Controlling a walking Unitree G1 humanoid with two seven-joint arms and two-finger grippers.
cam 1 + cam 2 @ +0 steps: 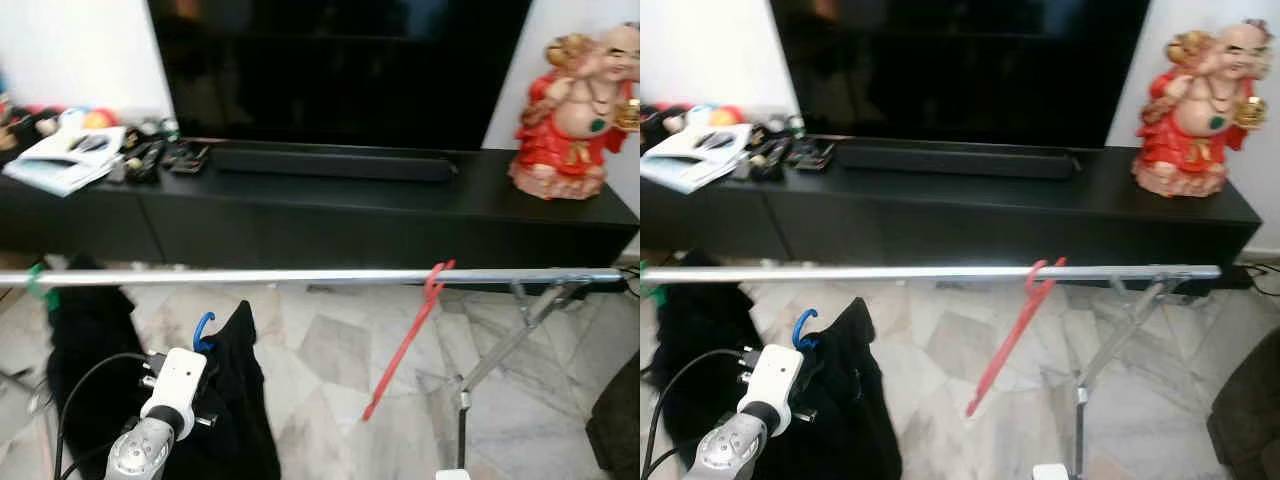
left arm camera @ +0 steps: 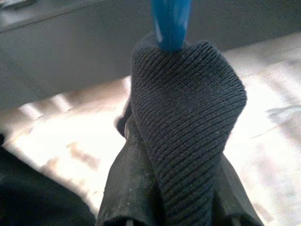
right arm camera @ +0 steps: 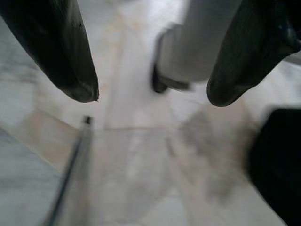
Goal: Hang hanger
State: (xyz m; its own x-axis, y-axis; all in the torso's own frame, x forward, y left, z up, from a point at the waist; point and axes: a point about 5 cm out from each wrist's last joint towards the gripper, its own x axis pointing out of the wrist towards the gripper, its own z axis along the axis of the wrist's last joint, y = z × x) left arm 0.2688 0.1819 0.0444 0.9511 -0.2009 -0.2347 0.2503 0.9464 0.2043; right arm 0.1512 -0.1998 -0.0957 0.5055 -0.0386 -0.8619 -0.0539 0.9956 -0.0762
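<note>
Left pincer clamped at lower left of the head views on a black knitted garment draped over a blue hanger, hook poking up just above the fingers, below the silver rail and not yet over it. Likely light but floppy: soft cloth swinging beneath, stiff plastic frame inside, thin hook free at top; best held as now, just under the hook, through the knit, though thick fabric may let the frame twist in the grip. Right pincer spread wide over the marble floor, holding nothing. Along the rail, open stretch mid-frame between the dark clothes hanging at far left on a green hook and the red hanger dangling askew right of centre. Beyond the rail, close behind, the edge of the black worktop carrying a dark screen and a red figurine; slanted rack leg at lower right. Room to lift straight up, then over the rail.
</note>
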